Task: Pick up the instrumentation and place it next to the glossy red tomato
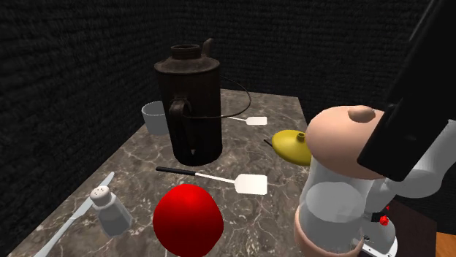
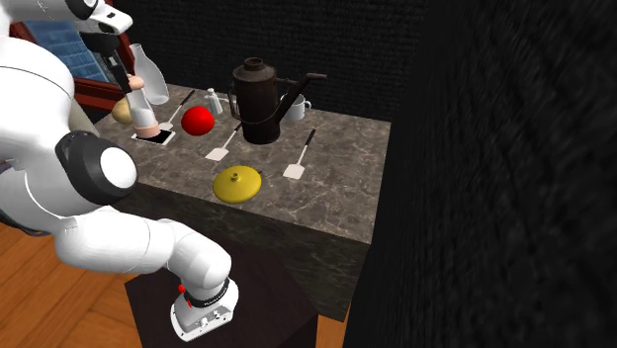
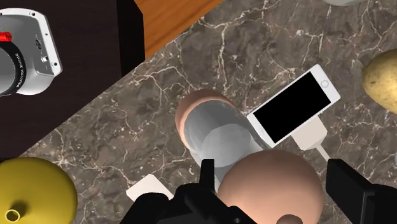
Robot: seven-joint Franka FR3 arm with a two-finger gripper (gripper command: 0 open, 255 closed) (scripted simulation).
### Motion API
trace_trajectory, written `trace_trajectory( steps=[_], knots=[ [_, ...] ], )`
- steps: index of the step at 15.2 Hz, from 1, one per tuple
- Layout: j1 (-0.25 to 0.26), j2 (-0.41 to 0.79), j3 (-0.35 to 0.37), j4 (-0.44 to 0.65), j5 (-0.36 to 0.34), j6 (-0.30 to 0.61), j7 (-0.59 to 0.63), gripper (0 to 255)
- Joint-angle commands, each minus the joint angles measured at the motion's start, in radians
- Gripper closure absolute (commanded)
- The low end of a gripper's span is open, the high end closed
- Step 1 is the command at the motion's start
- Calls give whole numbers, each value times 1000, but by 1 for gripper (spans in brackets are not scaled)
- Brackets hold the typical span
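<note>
The instrumentation is a clear bottle-like vessel (image 1: 332,197) with a peach dome top and a peach base. It stands upright near the table's edge by the stand, also seen as the vessel (image 2: 145,99). My gripper (image 3: 270,172) is straight above it, open, one black finger on either side of the dome (image 3: 267,184); a thin strip of marble shows beside the farther finger. The glossy red tomato (image 1: 188,219) rests on the marble table (image 1: 146,157), well apart from the vessel toward the shoulder view's left, and appears again as the tomato (image 2: 198,120).
A smartphone (image 3: 294,105) lies right beside the vessel's base, with a potato-like lump (image 3: 382,79) past it. A dark kettle (image 1: 188,109), three white spatulas (image 1: 252,184), a yellow lid (image 1: 292,146), a shaker (image 1: 109,208), a cup (image 1: 155,117) and a knife (image 1: 69,223) crowd the table.
</note>
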Motion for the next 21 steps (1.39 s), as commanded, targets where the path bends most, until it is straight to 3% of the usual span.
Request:
trace_trajectory(
  steps=[1,21],
  knots=[
    [5,-18,-5,-42,8,26,-10,255],
    [51,-147,-2,-409,78,267,-87,255]
  ],
)
